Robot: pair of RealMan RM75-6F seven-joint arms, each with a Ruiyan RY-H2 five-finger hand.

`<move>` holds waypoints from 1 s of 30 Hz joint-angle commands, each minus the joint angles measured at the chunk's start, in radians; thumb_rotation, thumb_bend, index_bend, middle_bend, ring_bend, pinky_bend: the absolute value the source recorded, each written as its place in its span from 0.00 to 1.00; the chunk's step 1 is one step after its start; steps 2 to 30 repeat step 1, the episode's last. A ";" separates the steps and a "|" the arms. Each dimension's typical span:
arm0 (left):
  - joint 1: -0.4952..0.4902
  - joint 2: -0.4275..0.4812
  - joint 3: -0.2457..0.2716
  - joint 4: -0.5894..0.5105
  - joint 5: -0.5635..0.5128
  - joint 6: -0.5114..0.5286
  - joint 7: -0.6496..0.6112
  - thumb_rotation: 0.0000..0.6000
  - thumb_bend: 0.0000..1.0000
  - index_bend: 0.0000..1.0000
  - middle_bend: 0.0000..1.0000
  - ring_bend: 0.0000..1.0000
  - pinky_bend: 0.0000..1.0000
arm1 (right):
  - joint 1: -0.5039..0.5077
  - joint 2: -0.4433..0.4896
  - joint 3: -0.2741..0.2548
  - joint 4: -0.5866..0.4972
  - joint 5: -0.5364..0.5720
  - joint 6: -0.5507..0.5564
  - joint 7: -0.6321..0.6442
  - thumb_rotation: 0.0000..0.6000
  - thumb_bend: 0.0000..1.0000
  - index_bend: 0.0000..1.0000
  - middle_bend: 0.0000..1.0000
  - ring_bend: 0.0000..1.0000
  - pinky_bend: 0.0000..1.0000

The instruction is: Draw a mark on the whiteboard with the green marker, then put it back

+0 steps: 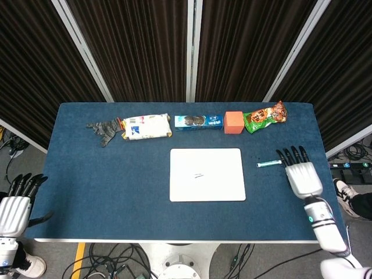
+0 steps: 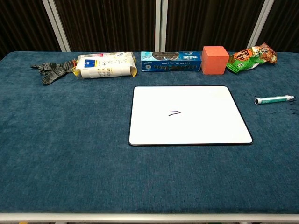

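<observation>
The green marker (image 1: 268, 164) lies flat on the blue table, right of the whiteboard; the chest view shows the marker (image 2: 274, 99) alone near the right edge. The whiteboard (image 1: 207, 174) sits mid-table with a small dark mark (image 2: 174, 113) on it. My right hand (image 1: 301, 174) hovers just right of the marker, fingers spread and holding nothing; its fingertips are close to the marker's end. My left hand (image 1: 15, 205) hangs off the table's left edge, fingers apart and empty. Neither hand shows in the chest view.
Along the far edge lie a grey cloth (image 1: 103, 130), a white and yellow packet (image 1: 145, 126), a blue cookie box (image 1: 199, 121), an orange cube (image 1: 233, 122) and a green snack bag (image 1: 265, 115). Dark curtains stand behind the table (image 1: 116, 192).
</observation>
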 commanded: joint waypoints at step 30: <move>-0.003 -0.006 -0.004 -0.004 0.007 0.007 0.014 1.00 0.11 0.17 0.11 0.04 0.02 | -0.154 0.127 -0.070 -0.109 -0.136 0.165 0.208 1.00 0.51 0.02 0.12 0.00 0.00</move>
